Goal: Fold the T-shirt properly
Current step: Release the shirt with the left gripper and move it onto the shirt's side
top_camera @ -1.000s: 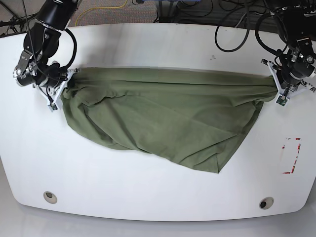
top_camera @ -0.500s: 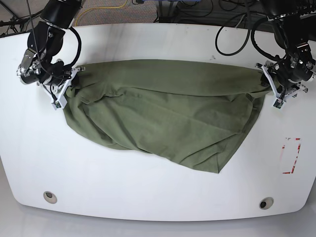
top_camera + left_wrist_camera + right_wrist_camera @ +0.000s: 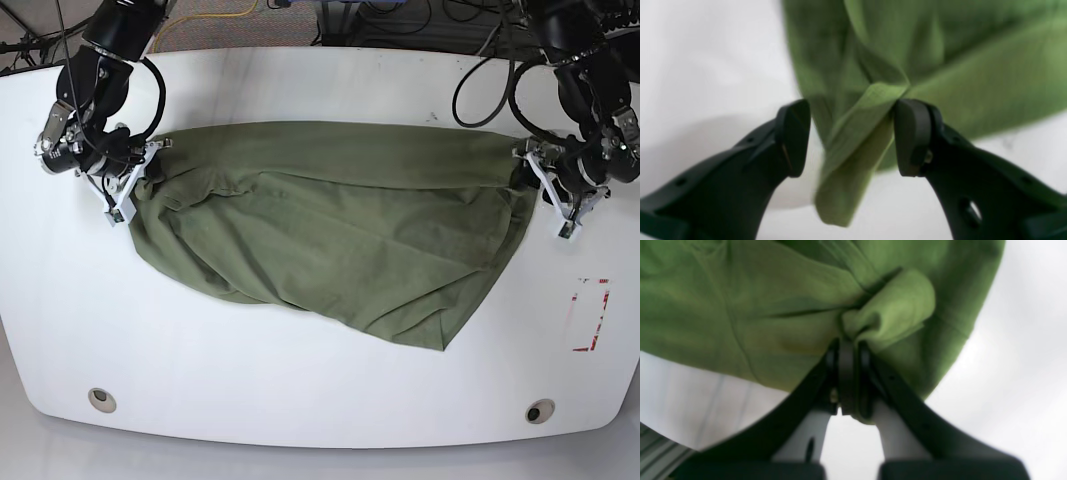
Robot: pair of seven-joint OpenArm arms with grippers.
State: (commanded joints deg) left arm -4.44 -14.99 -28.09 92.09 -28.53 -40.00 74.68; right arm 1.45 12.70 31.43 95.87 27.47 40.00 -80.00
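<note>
Your olive-green cotton T-shirt [image 3: 330, 230] lies spread across white rounded tabletop [image 3: 300, 400]; top edge straight between both arms, bottom corner trailing toward front right. Bare tabletop wide along front. Since half second ago, left pincer [image 3: 853, 136] barely moved; fingers now apart, cloth fold loose between them. Right pincer [image 3: 846, 373] clamped tight on bunched T-shirt corner.
</note>
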